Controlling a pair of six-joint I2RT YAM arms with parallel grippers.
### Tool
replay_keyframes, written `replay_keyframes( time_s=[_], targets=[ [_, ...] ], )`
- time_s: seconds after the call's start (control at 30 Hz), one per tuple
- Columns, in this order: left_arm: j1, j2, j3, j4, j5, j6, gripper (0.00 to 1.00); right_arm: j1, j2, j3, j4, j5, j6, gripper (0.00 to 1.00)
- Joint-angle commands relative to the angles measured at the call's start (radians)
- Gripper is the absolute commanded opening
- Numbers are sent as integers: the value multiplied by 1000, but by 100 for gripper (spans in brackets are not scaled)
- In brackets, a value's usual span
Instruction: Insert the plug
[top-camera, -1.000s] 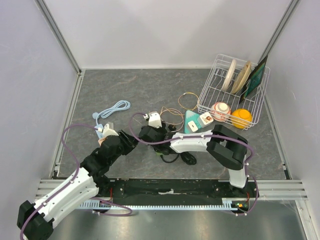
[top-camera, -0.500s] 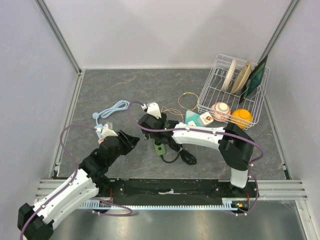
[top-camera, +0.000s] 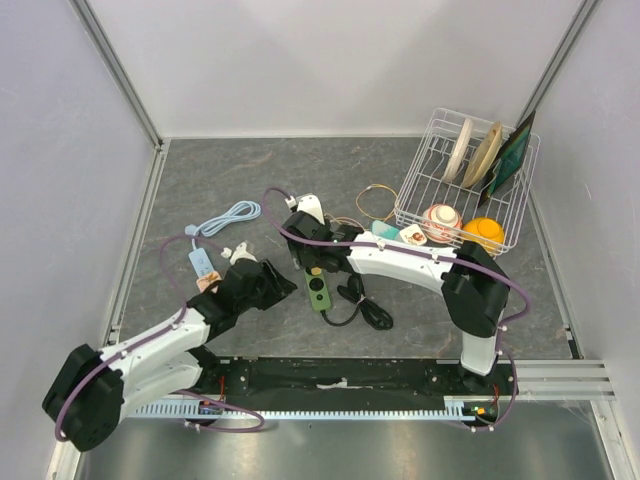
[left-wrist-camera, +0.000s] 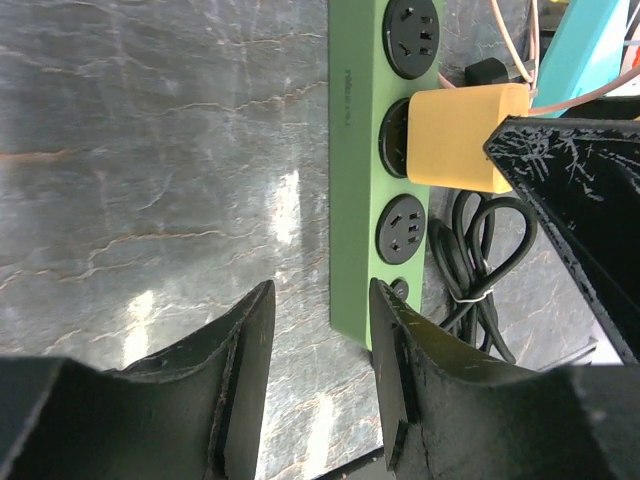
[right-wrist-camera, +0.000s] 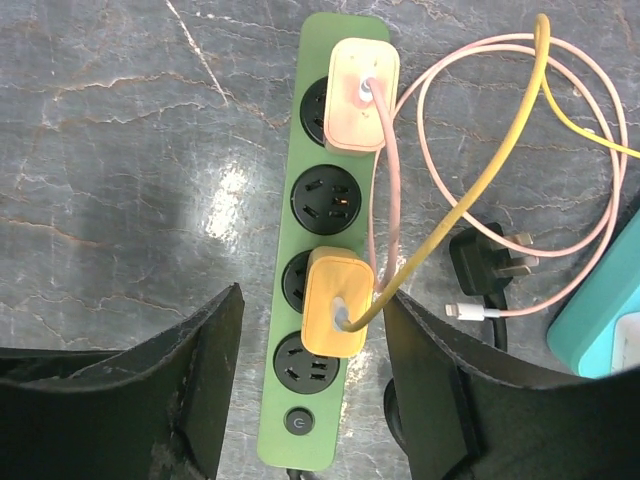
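The green power strip (right-wrist-camera: 322, 250) lies flat on the grey table, also in the top view (top-camera: 318, 290). A yellow plug (right-wrist-camera: 338, 300) sits in its third socket, its yellow cable running off to the upper right. A pink plug (right-wrist-camera: 362, 95) sits in the end socket. My right gripper (right-wrist-camera: 313, 295) hovers over the strip, open, its fingers on either side of the yellow plug without touching it. My left gripper (left-wrist-camera: 320, 380) is open low over the table at the strip's (left-wrist-camera: 375, 170) switch end, with nothing between its fingers; the yellow plug (left-wrist-camera: 465, 135) shows beyond.
The strip's black plug (right-wrist-camera: 490, 265) and coiled black cord (top-camera: 365, 310) lie right of it. A teal box (right-wrist-camera: 600, 320) is close by. A white adapter (top-camera: 308, 208), a blue cable (top-camera: 225, 218) and a wire dish rack (top-camera: 465, 180) with plates stand farther back.
My left gripper has pushed right, up to the strip's near end. My right gripper has risen higher over the strip, and the strip now shows.
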Motion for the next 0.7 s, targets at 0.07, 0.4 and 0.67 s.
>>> replay_keyframes(
  time_s=[0.07,0.4,0.67],
  targets=[
    [3,151,70,181,86,35,50,-27,38,55,-23,-52,-5,65],
    [3,277,61,278,170,2,49,-50,42,26,-31,-76,14,59],
    [2,301,51,300,185,-4,49,-53,43,16,-28,-125,34,45]
  ],
)
